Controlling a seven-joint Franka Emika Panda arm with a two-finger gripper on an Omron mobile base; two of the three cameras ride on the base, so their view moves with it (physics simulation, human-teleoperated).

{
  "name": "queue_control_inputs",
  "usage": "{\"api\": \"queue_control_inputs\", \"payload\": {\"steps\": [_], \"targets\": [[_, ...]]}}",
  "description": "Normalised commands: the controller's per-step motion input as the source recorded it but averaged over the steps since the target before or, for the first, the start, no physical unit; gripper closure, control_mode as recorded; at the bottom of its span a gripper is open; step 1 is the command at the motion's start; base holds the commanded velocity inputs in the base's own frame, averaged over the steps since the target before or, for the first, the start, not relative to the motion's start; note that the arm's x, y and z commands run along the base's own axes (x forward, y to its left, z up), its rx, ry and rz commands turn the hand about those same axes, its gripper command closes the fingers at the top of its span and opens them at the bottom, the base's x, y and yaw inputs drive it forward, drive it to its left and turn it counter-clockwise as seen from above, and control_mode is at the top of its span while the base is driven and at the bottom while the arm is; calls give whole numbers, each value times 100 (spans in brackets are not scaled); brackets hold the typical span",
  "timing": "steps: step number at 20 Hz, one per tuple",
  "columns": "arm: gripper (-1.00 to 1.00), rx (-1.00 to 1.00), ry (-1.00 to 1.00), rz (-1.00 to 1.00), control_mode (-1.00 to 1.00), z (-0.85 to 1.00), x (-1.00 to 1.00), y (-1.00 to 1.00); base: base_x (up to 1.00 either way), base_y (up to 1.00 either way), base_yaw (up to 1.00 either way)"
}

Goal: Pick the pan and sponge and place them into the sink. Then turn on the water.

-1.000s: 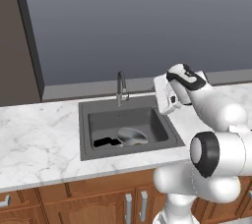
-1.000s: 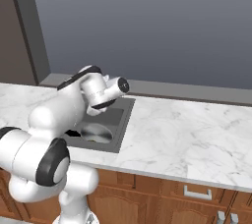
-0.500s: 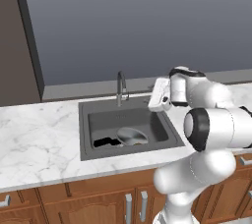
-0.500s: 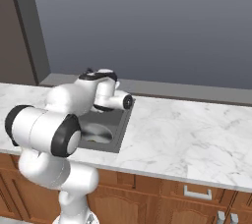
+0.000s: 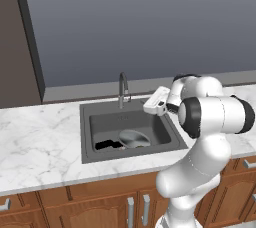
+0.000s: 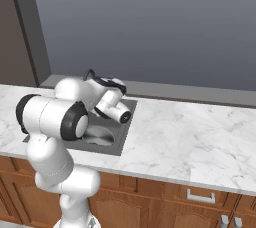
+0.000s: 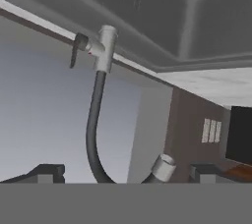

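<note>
The pan [image 5: 134,138] lay in the sink [image 5: 165,122], the gripper [image 5: 151,106] at its one o'clock, jaws wide and empty, facing the faucet [image 7: 95,95]. Approaching too low could strike the spout and miss the lever [image 7: 75,50].

Dark grey sink [image 5: 92,122], silver-grey pan [image 5: 134,138] (black handle), grey faucet [image 5: 122,88], white grey-veined marble bench [image 5: 40,142], brown wooden cabinets [image 5: 80,207], white arm [image 5: 210,117].

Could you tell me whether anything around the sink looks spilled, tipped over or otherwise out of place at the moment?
Only the pan stands out. The pan lies tilted in the sink, the faucet stands upright behind it, and no water runs.
</note>
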Motion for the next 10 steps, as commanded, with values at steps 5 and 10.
{"api": "queue_control_inputs", "payload": {"steps": [5, 10], "targets": [[-100, 24, 7, -2, -100, -1, 34, 0, 0, 0, 0], [-100, 14, 3, -1, -100, -20, 37, 0, 0, 0, 0]]}}
